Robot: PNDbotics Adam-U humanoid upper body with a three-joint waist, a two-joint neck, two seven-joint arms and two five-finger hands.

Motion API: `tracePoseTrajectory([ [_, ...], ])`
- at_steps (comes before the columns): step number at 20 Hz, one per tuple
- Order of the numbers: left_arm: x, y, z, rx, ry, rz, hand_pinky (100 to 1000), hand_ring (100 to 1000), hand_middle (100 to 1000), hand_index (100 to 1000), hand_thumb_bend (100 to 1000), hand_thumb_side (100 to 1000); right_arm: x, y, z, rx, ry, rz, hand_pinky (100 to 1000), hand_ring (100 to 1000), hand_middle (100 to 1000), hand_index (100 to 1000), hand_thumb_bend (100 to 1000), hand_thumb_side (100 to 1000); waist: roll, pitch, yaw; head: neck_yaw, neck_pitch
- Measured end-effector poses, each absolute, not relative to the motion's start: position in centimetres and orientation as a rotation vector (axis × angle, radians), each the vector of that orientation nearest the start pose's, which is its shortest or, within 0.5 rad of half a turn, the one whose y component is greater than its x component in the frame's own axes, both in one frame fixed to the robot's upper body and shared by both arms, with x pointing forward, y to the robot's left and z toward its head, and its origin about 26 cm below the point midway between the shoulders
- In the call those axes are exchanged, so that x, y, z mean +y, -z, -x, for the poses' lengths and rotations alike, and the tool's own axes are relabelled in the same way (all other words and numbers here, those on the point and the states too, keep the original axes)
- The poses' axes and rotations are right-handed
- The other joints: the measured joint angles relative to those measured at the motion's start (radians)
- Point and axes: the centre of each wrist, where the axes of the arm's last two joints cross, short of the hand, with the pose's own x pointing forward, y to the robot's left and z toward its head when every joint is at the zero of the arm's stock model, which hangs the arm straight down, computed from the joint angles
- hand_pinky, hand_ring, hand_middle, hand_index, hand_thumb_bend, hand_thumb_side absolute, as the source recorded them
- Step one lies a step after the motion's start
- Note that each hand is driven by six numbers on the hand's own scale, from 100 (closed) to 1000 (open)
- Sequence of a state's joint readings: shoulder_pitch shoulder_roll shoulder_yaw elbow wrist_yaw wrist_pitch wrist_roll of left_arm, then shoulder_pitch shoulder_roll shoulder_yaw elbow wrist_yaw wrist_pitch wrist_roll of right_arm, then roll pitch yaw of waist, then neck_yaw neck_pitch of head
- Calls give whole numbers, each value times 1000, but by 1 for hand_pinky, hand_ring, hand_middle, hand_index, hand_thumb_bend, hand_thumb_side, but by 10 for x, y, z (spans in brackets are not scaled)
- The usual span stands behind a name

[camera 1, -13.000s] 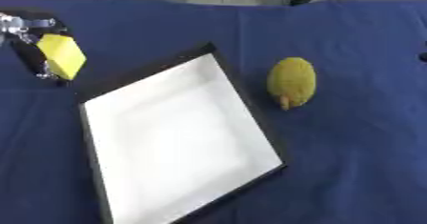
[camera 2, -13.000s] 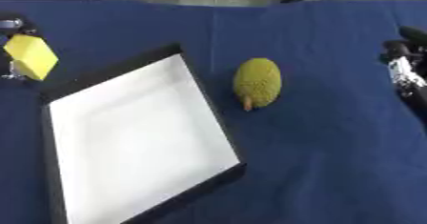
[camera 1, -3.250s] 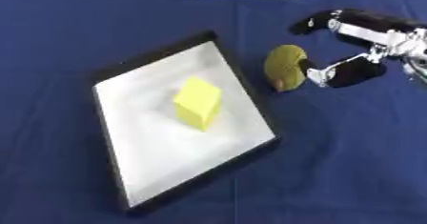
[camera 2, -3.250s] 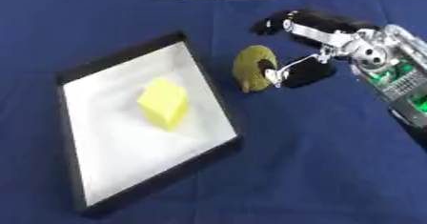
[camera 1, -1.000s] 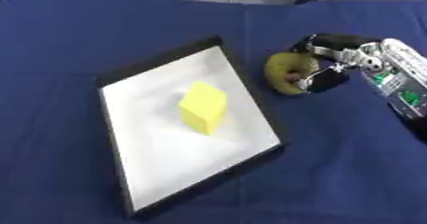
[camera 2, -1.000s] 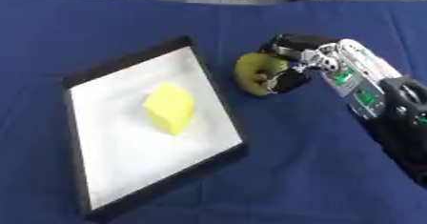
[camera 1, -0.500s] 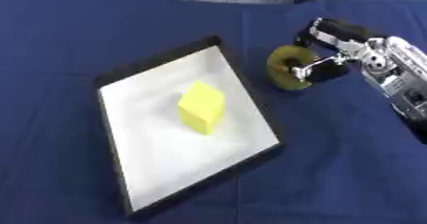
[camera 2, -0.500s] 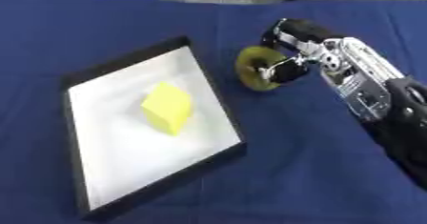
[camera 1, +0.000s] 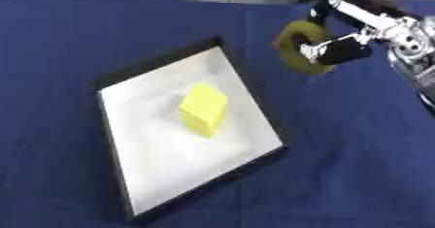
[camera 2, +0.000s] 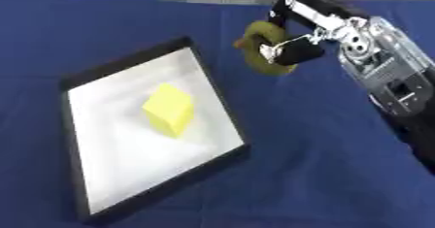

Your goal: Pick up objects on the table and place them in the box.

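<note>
Carrying the yellow-green fruit (camera 2: pixel 261 48), clamped between curled fingers and thumb of the right hand (camera 2: pixel 308 34), just beyond the box (camera 2: pixel 81 89) far corner. Already holding a yellow block (camera 2: pixel 168 108) inside. Next, likely needing leftward travel over the white floor before releasing.

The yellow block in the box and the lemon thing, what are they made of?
The yellow block looks like soft foam or sponge: matte, no shine, slightly rounded edges. The lemon-shaped thing, held in the right hand, looks like soft plush or fabric, probably a toy fruit. The box seems to have a smooth white floor and a black rim.
</note>
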State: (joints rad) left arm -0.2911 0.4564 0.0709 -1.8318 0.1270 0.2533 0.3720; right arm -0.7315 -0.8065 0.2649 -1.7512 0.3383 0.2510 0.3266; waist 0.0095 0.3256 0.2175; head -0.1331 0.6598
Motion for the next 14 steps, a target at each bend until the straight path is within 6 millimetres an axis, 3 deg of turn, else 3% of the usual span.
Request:
tracePoseTrajectory([
  [8, 315, -182, -319, -1902, -67, -508, 705, 718, 688, 791, 100, 600, -243, -363, -313, -2044, -1248, 792, 815, 578, 292, 384, 100, 198, 0, -3, -8, -1, 4],
  [14, 318, -177, -317, -1885, -70, -519, 705, 717, 688, 790, 100, 600, -202, -382, -292, -2205, -1361, 624, 815, 575, 290, 382, 100, 200, 0, -17, -20, -3, 15],
])
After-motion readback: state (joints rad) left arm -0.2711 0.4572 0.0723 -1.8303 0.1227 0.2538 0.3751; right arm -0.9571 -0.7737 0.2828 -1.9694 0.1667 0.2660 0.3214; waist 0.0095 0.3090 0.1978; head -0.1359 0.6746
